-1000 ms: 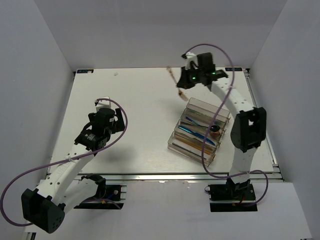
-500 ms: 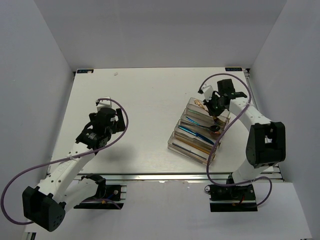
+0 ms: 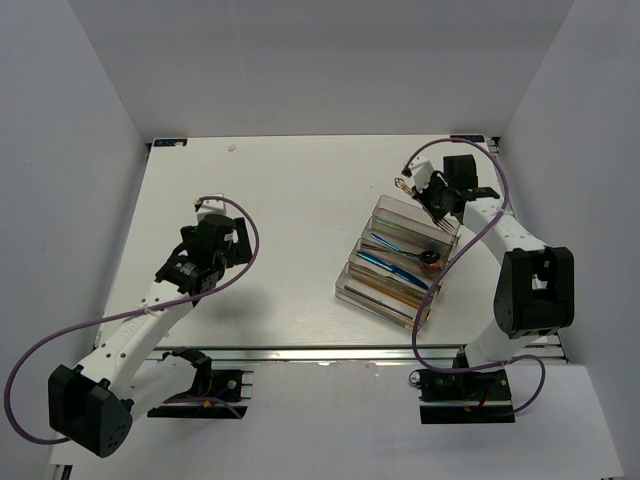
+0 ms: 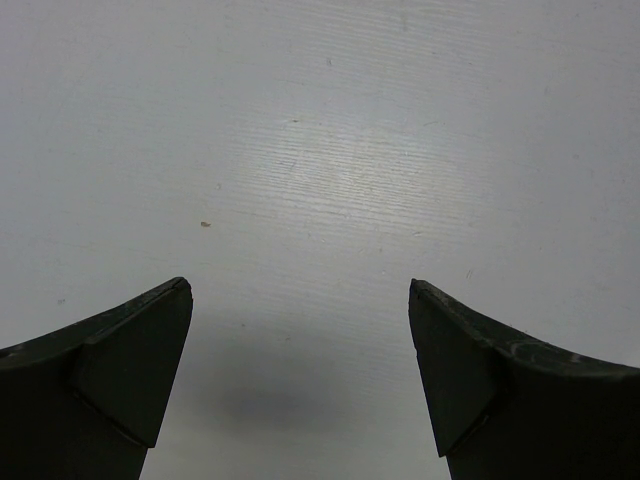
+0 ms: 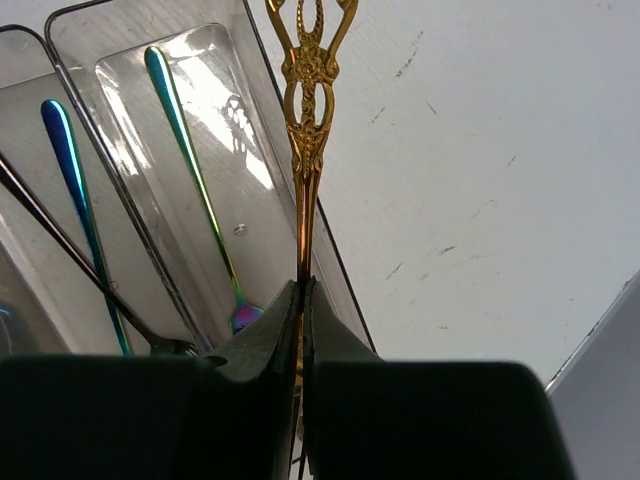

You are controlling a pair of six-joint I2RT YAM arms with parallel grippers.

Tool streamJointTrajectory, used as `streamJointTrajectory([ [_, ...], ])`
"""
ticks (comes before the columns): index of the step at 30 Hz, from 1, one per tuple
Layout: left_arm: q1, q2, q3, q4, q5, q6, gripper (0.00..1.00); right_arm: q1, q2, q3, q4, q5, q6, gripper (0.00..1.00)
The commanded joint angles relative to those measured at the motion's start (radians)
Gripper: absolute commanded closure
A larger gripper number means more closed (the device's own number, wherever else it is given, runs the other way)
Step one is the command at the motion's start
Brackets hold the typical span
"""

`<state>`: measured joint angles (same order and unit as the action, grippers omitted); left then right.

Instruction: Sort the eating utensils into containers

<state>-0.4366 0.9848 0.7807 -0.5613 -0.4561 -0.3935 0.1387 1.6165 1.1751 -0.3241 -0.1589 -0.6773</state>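
Note:
My right gripper (image 5: 303, 282) is shut on a gold fork (image 5: 305, 90), whose ornate openwork handle sticks out past the fingertips while its head shows past the other side of the fingers. It hangs over the far edge of the clear divided tray (image 3: 346, 291), as the top view shows for the gripper (image 3: 430, 195) and fork (image 3: 404, 184). Under it, an iridescent utensil (image 5: 195, 170) lies in the end compartment. A blue one (image 5: 75, 190) and a black one (image 5: 60, 235) lie in the compartments beside it. My left gripper (image 4: 300, 290) is open over bare white table, with nothing between its fingers.
In the top view the tray holds a blue utensil (image 3: 395, 262), a black spoon (image 3: 430, 257) and wooden sticks (image 3: 385, 292). White walls enclose the table on three sides. The left gripper (image 3: 215, 235) hovers at mid-left.
The right arm has swung from the back of the table down to the tray's far end, carrying the gold fork. The left arm has barely moved.

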Motion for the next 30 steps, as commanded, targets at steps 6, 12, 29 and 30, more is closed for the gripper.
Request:
streamJointTrajectory([
  [6, 0.001, -0.003, 0.02, 0.005, -0.004, -0.002, 0.02, 0.001, 0.008, 0.001, 0.057, -0.001, -0.033, 0.77],
  [12, 0.001, -0.001, 0.019, 0.005, -0.003, -0.001, 0.02, 0.001, 0.002, 0.008, 0.043, -0.028, -0.036, 0.59],
  [29, 0.001, -0.043, 0.052, -0.04, -0.168, -0.056, 0.02, 0.145, -0.222, 0.196, -0.022, 0.198, 0.585, 0.11],
  [30, 0.001, -0.067, 0.055, -0.045, -0.223, -0.067, 0.02, 0.145, -0.242, 0.207, -0.056, 0.225, 0.664, 0.11],
])
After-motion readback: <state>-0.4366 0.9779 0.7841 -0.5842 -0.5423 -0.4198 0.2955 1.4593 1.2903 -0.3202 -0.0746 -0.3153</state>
